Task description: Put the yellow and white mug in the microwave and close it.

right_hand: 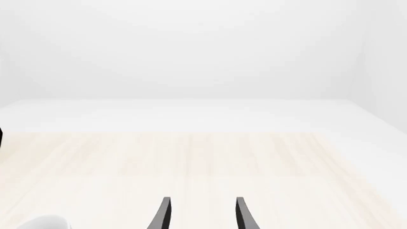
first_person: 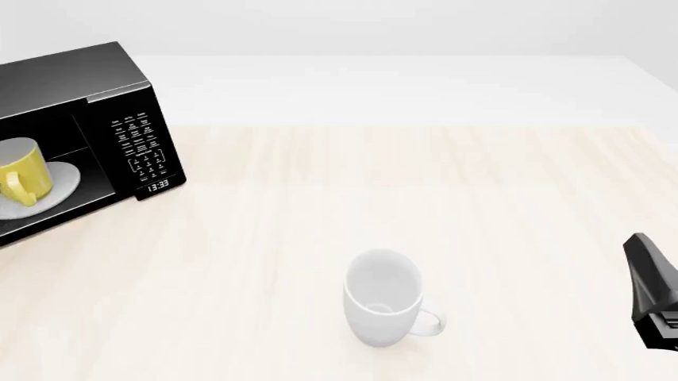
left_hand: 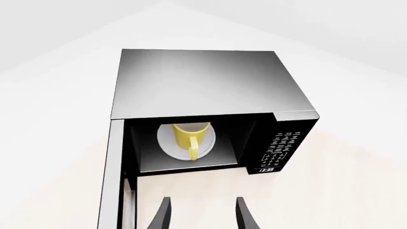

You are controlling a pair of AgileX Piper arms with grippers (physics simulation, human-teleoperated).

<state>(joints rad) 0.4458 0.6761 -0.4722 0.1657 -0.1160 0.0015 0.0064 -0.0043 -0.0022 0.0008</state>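
Note:
The yellow and white mug stands upright on the white turntable plate inside the black microwave, handle toward the opening. It also shows in the front view inside the microwave at the far left. The microwave door stands open, seen edge-on. My left gripper is open and empty, in front of the opening, apart from the mug. My right gripper is open and empty over bare table; only part of its arm shows in the front view.
A larger all-white mug stands upright on the light wooden table near the front middle, handle to the right; its rim edge shows in the right wrist view. The keypad panel faces front right.

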